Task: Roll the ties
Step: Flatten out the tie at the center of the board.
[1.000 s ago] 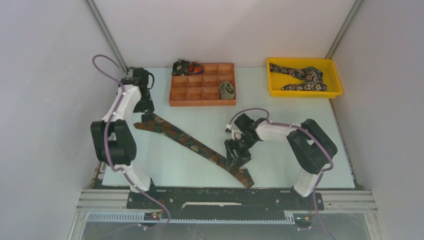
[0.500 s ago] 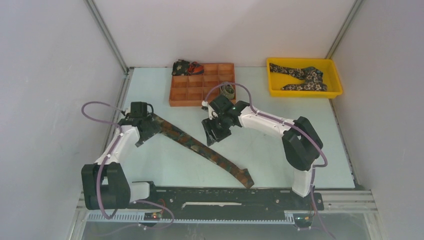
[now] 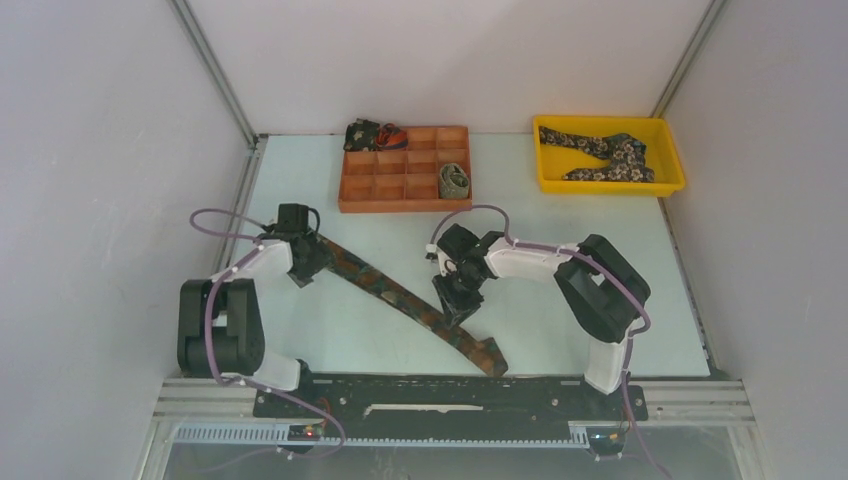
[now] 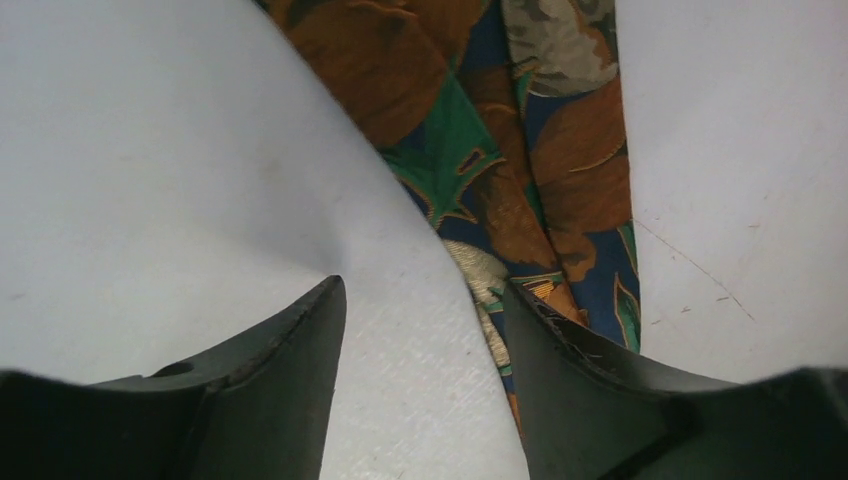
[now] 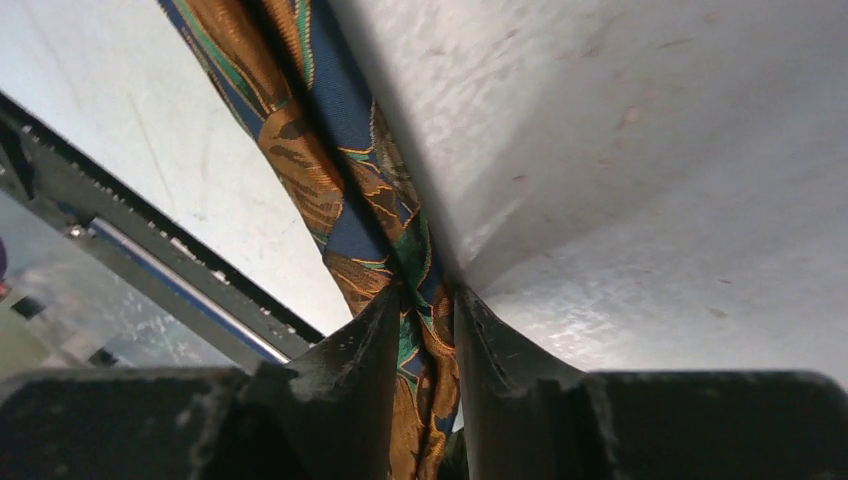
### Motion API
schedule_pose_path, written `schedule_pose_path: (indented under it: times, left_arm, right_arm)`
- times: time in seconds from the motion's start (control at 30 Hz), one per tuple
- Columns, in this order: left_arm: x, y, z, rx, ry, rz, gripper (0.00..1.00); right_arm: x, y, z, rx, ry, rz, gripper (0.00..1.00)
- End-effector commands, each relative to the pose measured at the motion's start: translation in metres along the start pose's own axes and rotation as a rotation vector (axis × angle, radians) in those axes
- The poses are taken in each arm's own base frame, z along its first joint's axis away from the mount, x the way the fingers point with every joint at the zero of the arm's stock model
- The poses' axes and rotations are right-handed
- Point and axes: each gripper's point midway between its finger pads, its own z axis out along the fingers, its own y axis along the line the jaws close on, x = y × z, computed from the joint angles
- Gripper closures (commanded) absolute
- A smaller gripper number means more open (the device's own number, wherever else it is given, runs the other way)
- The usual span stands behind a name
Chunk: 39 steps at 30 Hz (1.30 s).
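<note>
Leaf-print brown-rust tie (image 3: 385, 285), diag. on table: R tool (image 5: 425, 300) returned to mid-length, pinched it; L tool (image 4: 420, 300) at far end narrowed, jaws apart, no grip. Roll unstarted.

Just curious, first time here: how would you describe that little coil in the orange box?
At the far side stands the orange divided tray. The rolled tie sits in its near right corner compartment: a small olive coil, unlike the dark floral bundle at the far left corner.

tie (image 4: 540, 190): rust-brown leaves on navy, green accents. Divider tray (image 3: 405, 206) orange, bin (image 3: 610, 187) yellow, its ties (image 3: 612, 152) dark floral. coil (image 3: 454, 181) probably olive. tabletop (image 3: 640, 225) pale.
</note>
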Motion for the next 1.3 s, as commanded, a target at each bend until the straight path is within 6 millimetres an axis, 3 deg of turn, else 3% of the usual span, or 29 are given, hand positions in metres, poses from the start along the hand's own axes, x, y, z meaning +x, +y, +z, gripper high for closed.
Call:
schedule_pose_path:
  times: [0.0,0.2,0.33,0.47,0.57,0.63,0.73,0.87,1.0,1.1,1.27]
  left_arm:
    - [-0.006,-0.035,0.007,0.069,-0.011,0.031,0.39]
    - [0.012,-0.06,0.018,0.08,0.035,0.147,0.47]
    - [0.028,-0.072,0.014,0.081,0.047,0.238,0.51]
    - [0.059,-0.08,0.009,0.106,0.092,0.327,0.53]
    - [0.092,-0.1,0.0,0.194,0.139,0.438,0.53]
    - [0.111,-0.113,-0.007,0.246,0.161,0.5,0.53]
    - [0.137,-0.132,-0.014,0.325,0.203,0.564,0.54]
    - [0.167,-0.16,-0.024,0.417,0.24,0.669,0.55]
    - [0.196,-0.191,-0.038,0.505,0.272,0.783,0.56]
    - [0.216,-0.217,-0.05,0.577,0.295,0.862,0.57]
    - [0.25,-0.257,-0.072,0.682,0.337,0.991,0.56]
  right_arm:
    - [0.025,0.007,0.022,-0.053,0.056,-0.029,0.72]
    - [0.051,0.06,0.037,-0.24,0.141,-0.12,0.77]
    - [0.056,0.1,0.042,-0.346,0.156,-0.166,0.78]
    - [0.05,0.137,0.037,-0.426,0.138,-0.215,0.78]
    - [0.041,0.166,0.023,-0.488,0.114,-0.276,0.76]
    - [0.035,0.174,0.012,-0.497,0.083,-0.305,0.73]
    - [0.027,0.168,-0.009,-0.465,0.032,-0.322,0.67]
    - [0.023,0.141,-0.039,-0.374,-0.042,-0.317,0.62]
    - [0.019,0.116,-0.091,-0.358,-0.183,-0.282,0.6]
    - [0.014,0.092,-0.128,-0.329,-0.319,-0.227,0.59]
    - [-0.001,0.028,-0.179,-0.185,-0.593,-0.022,0.58]
